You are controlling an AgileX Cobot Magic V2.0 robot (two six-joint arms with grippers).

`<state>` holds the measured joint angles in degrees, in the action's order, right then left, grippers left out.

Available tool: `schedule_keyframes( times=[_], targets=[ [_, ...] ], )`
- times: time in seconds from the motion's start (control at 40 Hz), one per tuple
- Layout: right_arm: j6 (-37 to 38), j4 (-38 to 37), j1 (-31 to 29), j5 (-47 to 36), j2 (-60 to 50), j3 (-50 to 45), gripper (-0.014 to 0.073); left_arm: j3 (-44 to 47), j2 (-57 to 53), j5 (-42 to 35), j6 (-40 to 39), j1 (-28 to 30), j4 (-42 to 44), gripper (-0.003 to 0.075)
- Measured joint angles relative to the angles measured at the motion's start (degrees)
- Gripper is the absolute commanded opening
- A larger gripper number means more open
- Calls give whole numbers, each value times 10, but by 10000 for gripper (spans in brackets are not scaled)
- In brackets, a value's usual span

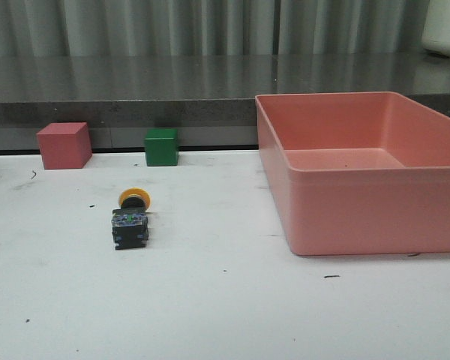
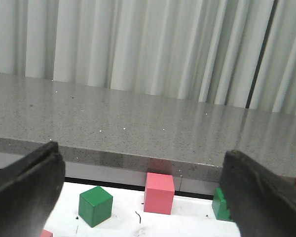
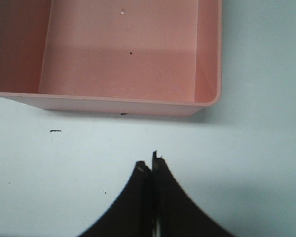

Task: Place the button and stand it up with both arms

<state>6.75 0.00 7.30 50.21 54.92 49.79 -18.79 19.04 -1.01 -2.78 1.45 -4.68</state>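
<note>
The white table (image 1: 225, 315) fills the lower part of the front view, and behind it a long grey stone counter (image 1: 135, 90) runs below pale curtains (image 1: 172, 26). On the right side of the table stands one big pink bin (image 1: 364, 217), open at the top, with nothing visible inside it. Along the back edge of the table, to the left, there is one pink cube (image 1: 64, 145) and near it one green cube (image 1: 161, 146); a sliver of another dark green thing shows at the far left border. The left wrist view shows one pink cube and two green pieces under the counter.

The button (image 1: 130, 220) lies on its side in the left-middle of the table, in front of the green cube and well apart from the bin. Its yellow-orange cap points toward the back, and its dark base is nearer to the camera. Nothing touches it.

The left gripper (image 2: 143, 197) has its jaws spread wide and holds nothing. The right gripper (image 3: 151, 170) has its jaws pressed together, empty, above the bare table just beside the bin wall.
</note>
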Motion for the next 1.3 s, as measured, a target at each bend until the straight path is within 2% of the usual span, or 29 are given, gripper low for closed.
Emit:
schedule_keyframes(
  times=[0.23,0.4,0.55,0.78,0.95,1.1,1.3],
  targets=[
    [0,-34,0,-91,-204,-158,-61,0,0,0,0,0,0,618],
    [0,-39,0,-107,-367,-242,-61,0,0,0,0,0,0,617],
    [-1,-40,0,-107,-461,-273,-61,0,0,0,0,0,0,617],
    [-1,-40,0,-106,-497,-276,-61,-1,4,-11,0,0,0,617],
    [-1,-40,0,-106,-497,-276,-61,-36,58,3,0,-9,0,618],
    [-1,-40,0,-106,-497,-276,-61,-90,137,41,0,-64,0,617],
    [-1,-40,0,-106,-497,-276,-61,-170,259,126,0,-183,0,617]
  ],
)
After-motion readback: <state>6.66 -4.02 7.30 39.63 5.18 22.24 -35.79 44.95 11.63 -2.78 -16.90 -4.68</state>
